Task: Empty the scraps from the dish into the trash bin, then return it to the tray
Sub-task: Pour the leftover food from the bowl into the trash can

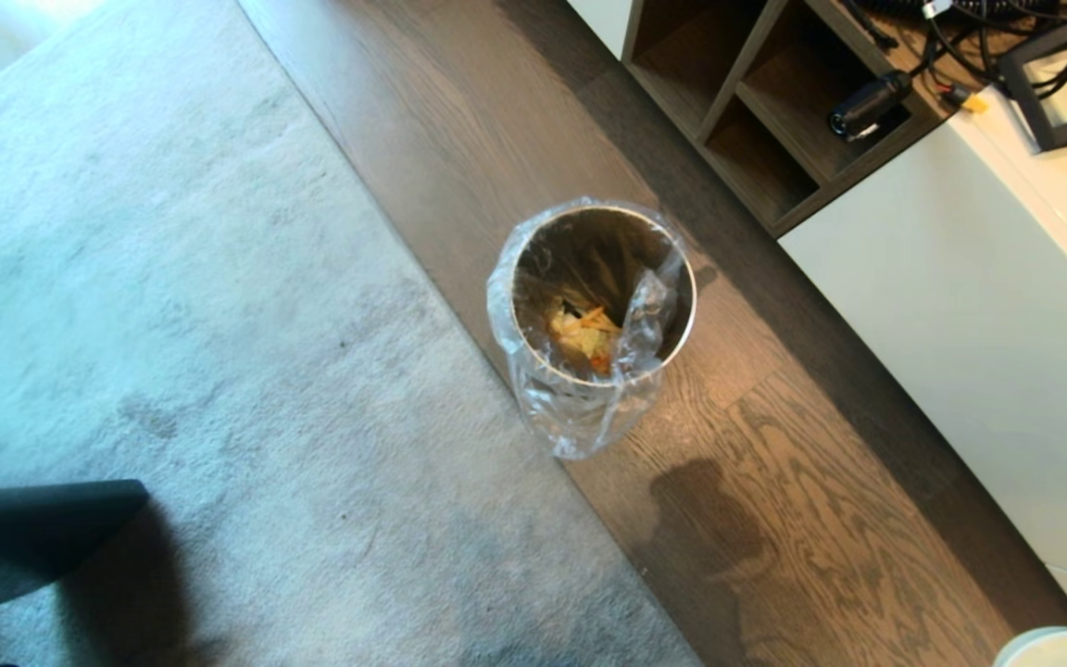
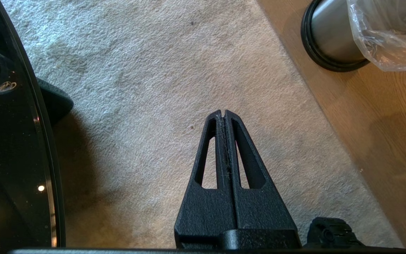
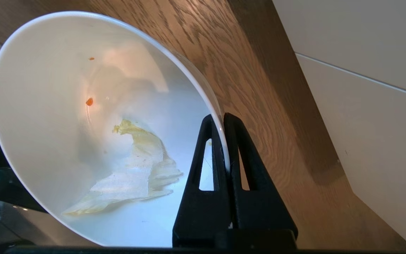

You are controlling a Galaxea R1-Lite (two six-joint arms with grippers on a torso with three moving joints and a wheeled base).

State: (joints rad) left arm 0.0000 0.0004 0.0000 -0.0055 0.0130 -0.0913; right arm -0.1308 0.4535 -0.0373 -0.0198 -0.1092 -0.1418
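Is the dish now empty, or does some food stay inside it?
Not fully empty. The dish, held by the right claw, has a pale leaf piece and small orange bits stuck inside.

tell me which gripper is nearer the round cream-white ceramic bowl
Right. The right gripper has its jaws clamped on the rim of the round cream-white ceramic bowl. The left gripper, jaws shut, hangs over the grey carpet, with no bowl near it.

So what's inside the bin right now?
The bin holds a small heap of orange and pale yellow scraps at the bottom, inside the clear liner. A fold of liner hangs over the heap's right side, hiding whatever lies beneath it.
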